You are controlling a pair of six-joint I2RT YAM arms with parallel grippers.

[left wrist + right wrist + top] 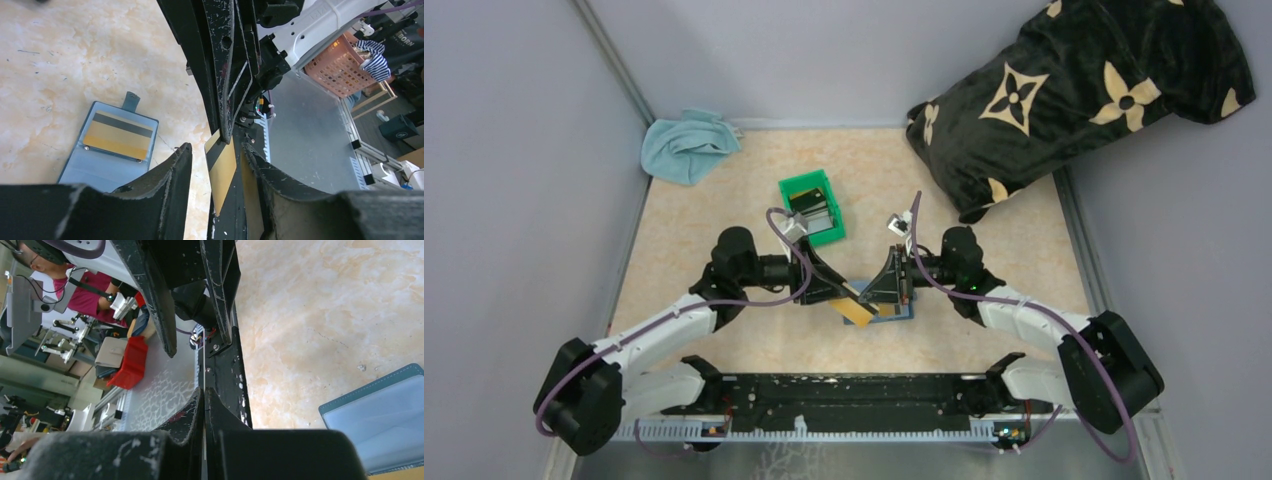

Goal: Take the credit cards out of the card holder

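Pinching a tan card (222,172) tight in the right gripper (204,392), aloft just beside the open holder (80,172). Flanking it with the left gripper (217,150), fingers parted. Leaving a second card (117,135) in the holder. Judging both light, stiff, slick: gripping across flat faces.

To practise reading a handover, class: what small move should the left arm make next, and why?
Probably close the jaws of the left gripper on the tan-gold plastic card. The right gripper pinches that card by its edge, apart from the open teal-blue folding wallet, and the left jaws stand open on either side of it. Closing them would let the right gripper release the card.
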